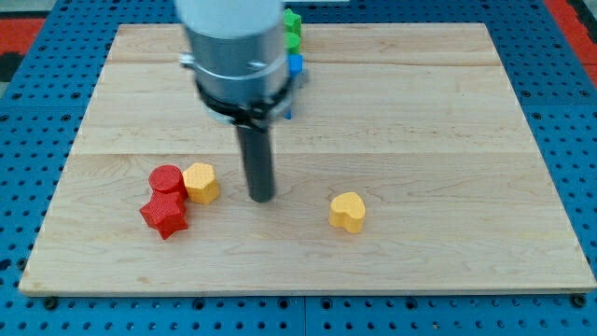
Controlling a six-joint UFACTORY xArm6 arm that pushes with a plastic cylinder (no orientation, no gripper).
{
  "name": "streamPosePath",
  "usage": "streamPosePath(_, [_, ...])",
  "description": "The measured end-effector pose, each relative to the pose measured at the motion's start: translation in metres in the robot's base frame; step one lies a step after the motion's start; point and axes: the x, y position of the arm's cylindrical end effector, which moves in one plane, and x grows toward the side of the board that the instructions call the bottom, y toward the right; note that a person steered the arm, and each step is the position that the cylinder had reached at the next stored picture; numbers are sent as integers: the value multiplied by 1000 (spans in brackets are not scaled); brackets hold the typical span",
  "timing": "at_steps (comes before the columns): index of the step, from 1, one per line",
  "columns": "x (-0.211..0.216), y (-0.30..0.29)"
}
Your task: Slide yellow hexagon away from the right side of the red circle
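Observation:
The yellow hexagon (201, 182) lies at the lower left of the wooden board, touching the right side of the red circle (167, 179). A red star (164, 216) sits just below the red circle, touching it. My tip (262, 197) rests on the board a little to the right of the yellow hexagon, with a small gap between them.
A yellow heart (348, 212) lies to the right of my tip. Green blocks (292, 30) and a blue block (295, 65) show at the view's top, partly hidden behind the arm's grey body (235, 47). The board (420, 112) lies on a blue pegboard.

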Motion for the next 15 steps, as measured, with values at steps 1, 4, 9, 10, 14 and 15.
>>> streamPosePath(1, [5, -36])
streamPosePath(4, [-27, -86])
streamPosePath(9, [-163, -149])
streamPosePath(10, [-143, -246])
streamPosePath(14, [2, -177])
streamPosePath(15, [23, -177])
